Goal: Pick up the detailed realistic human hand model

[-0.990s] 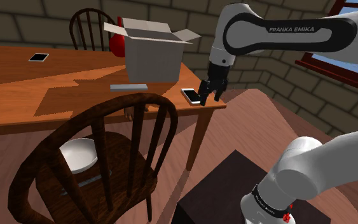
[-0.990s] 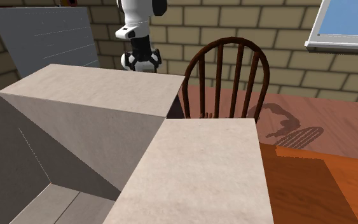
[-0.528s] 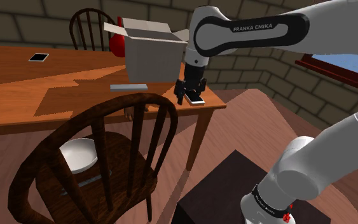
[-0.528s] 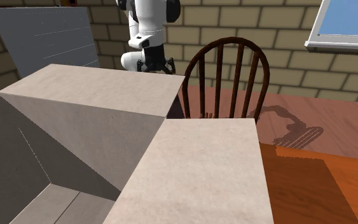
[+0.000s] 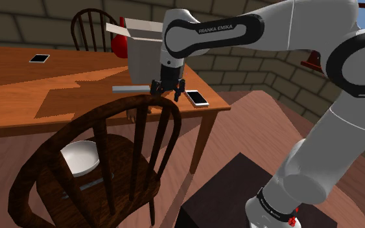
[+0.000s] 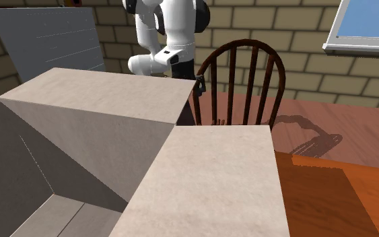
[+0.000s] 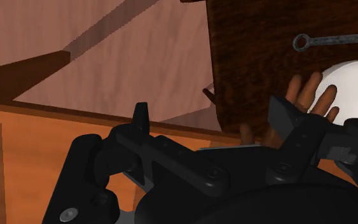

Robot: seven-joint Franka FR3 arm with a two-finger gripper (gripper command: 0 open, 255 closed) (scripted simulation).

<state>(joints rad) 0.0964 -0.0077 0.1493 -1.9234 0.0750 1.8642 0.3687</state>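
On chair seat (image 7: 260,63), bowl (image 7: 355,79), wrench (image 7: 336,41); on table's near edge, hand model, gripper (image 5: 166,92) above

On the table (image 5: 19,97) a box (image 5: 153,58) stands toward the shoulder view's right end; a phone (image 5: 197,98) lies right of it by the near corner; a flat bar (image 5: 131,89) lies just before the box; a second phone (image 5: 39,58) lies well apart at the far left; one chair (image 5: 93,29) stands behind the table, another (image 5: 126,175) before it; on the near chair's seat lie a bowl (image 5: 77,157) and a wrench (image 7: 336,40); the hand model (image 7: 309,92) lies on the table's near edge; the gripper (image 5: 166,95) hangs over the table's near edge, between bar and phone.
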